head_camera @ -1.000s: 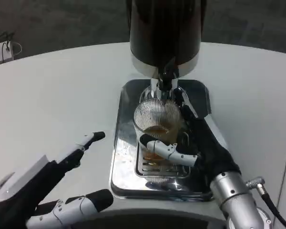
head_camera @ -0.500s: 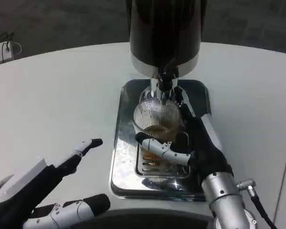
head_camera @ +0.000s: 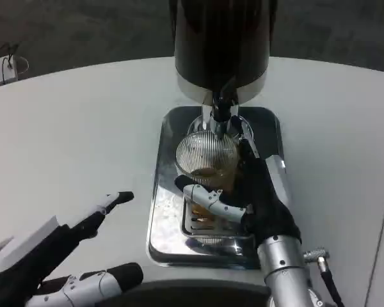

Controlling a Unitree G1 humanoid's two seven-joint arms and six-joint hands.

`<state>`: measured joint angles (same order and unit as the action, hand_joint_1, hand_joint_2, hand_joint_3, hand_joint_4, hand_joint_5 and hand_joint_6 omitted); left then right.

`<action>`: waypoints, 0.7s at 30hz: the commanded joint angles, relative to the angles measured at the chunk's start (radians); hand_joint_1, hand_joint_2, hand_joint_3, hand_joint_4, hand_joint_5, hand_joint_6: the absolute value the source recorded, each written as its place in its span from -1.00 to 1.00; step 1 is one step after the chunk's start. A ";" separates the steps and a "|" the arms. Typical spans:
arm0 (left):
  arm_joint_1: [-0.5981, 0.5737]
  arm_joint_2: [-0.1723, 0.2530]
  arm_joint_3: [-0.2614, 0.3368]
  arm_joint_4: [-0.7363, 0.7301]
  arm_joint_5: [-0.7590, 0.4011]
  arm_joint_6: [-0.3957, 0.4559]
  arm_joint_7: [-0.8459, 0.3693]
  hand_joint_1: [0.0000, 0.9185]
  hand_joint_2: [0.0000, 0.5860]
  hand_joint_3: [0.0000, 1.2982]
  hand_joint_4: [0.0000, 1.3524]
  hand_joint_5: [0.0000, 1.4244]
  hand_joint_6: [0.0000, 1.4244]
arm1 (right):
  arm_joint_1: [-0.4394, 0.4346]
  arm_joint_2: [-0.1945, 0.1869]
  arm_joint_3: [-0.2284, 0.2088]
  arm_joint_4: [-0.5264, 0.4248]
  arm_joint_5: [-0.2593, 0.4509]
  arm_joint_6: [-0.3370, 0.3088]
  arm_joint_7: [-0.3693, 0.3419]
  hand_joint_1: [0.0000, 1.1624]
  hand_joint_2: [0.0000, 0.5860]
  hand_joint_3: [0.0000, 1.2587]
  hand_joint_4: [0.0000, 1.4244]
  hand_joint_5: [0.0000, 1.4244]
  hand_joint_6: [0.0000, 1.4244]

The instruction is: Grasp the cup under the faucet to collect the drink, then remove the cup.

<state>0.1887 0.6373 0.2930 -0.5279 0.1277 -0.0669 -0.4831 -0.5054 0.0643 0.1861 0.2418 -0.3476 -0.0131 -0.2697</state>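
Observation:
A ribbed clear glass cup [head_camera: 206,155] with amber drink in its bottom is held above the silver drip tray [head_camera: 163,211], directly below the faucet [head_camera: 221,109] of the dark dispenser [head_camera: 221,45]. My right hand [head_camera: 246,195] wraps around the cup from its right and front side, fingers [head_camera: 208,196] across the cup's near wall. My left hand [head_camera: 64,256] hovers over the table at the lower left, fingers spread and holding nothing.
The round white table [head_camera: 77,128] spreads wide to the left and right of the tray. A slotted grate [head_camera: 208,224] lies in the tray's near half. A white power strip [head_camera: 0,70] sits at the far left edge.
The right hand and cup have shifted slightly left and farther in under the faucet. The left hand has drawn back a little toward the lower left.

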 commanded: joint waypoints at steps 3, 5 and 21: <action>0.021 0.019 0.014 0.002 -0.006 0.015 -0.022 -1.00 -0.93 -0.85 -1.00 -0.93 -0.78 | -0.006 0.046 0.025 0.047 -0.039 -0.053 -0.092 0.59 -0.22 -0.66 -0.50 -0.33 -0.43; 0.022 0.019 0.015 0.000 -0.007 0.017 -0.023 -1.00 -0.93 -0.84 -1.00 -0.93 -0.78 | -0.006 0.055 0.028 0.057 -0.049 -0.059 -0.122 0.62 -0.20 -0.58 -0.44 -0.27 -0.38; 0.032 0.021 0.027 0.008 -0.025 0.003 -0.027 -1.00 -0.93 -0.82 -1.00 -0.93 -0.78 | 0.022 0.094 0.046 0.060 -0.093 -0.068 -0.311 0.77 -0.17 0.10 0.27 0.53 0.65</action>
<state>0.2042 0.6503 0.3054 -0.5280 0.1161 -0.0595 -0.4990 -0.4996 0.1045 0.2234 0.3099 -0.4457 -0.0598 -0.5596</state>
